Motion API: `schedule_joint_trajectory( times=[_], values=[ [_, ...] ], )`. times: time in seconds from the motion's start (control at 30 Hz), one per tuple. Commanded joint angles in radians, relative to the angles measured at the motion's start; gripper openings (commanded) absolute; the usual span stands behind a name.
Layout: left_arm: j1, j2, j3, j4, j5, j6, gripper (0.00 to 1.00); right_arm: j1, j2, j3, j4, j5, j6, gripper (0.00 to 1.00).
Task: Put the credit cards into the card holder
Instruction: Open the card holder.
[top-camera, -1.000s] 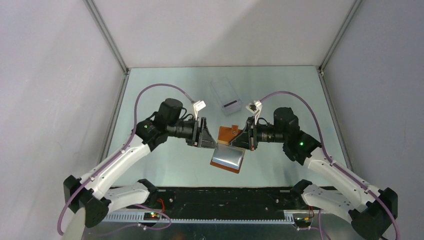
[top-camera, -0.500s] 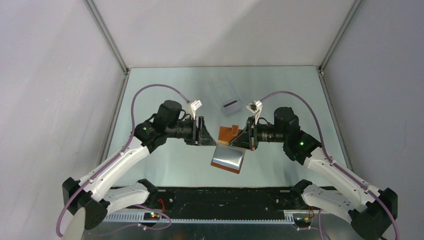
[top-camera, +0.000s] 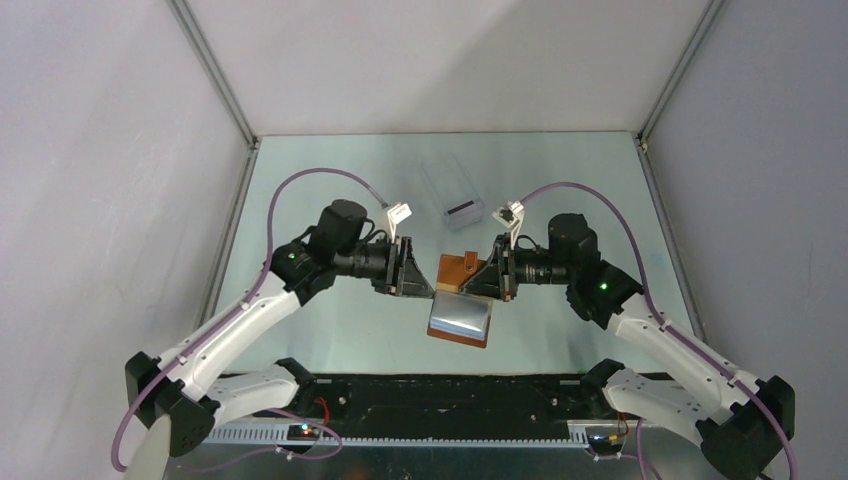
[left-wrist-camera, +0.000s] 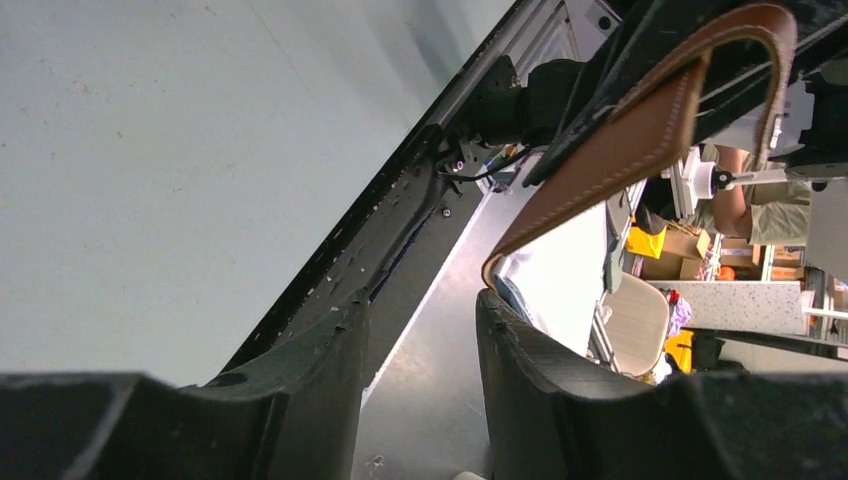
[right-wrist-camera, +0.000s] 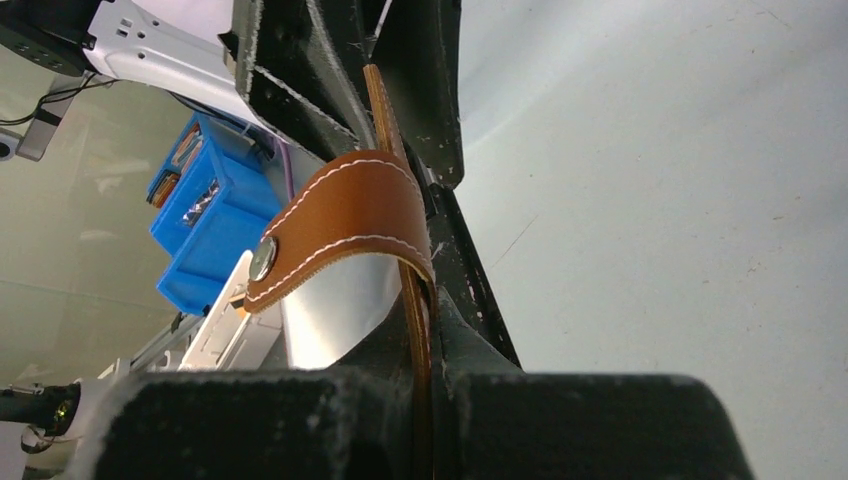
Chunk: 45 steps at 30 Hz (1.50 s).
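One wallet (top-camera: 460, 318) sits clamped in the right gripper (top-camera: 491, 283); the left gripper (top-camera: 424, 280) stands parted beside it, cards (top-camera: 458, 195) well behind.

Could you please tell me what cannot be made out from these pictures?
Top view: how many credit cards are stacked; too small, translucent.
Whether the left claw touches the card holder: hidden under its body from above, unclear in its wrist view.
Wrist views: the card holder's pockets; mostly outer leather shows, clamped in the right claw.
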Motion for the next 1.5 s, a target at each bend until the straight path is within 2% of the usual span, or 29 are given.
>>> schedule_joint_trajectory(
  times=[0.0,0.47,0.63,0.7,0.87,1.47],
  values=[
    [-0.022,-0.004,0.066,0.029,0.066,0.025,0.47,-0.002,0.009,0.036,0.022,-0.014,0.001,0.00],
    [-0.023,-0.036,0.034,0.015,-0.037,0.031,0.49,-0.013,-0.001,0.036,0.015,-0.024,0.006,0.00],
    [-0.021,-0.054,0.013,-0.029,-0.100,0.039,0.60,-0.022,-0.005,0.036,0.013,-0.023,0.008,0.00],
    [-0.021,-0.060,0.008,-0.029,-0.105,0.035,0.61,-0.025,-0.005,0.036,0.013,-0.027,0.009,0.00],
    [-0.018,-0.065,0.002,-0.039,-0.128,0.036,0.61,-0.030,-0.004,0.036,0.009,-0.030,0.012,0.00],
    [-0.054,0.033,0.030,-0.039,-0.062,0.064,0.53,-0.032,0.013,0.036,0.000,-0.039,0.018,0.00]
  ],
)
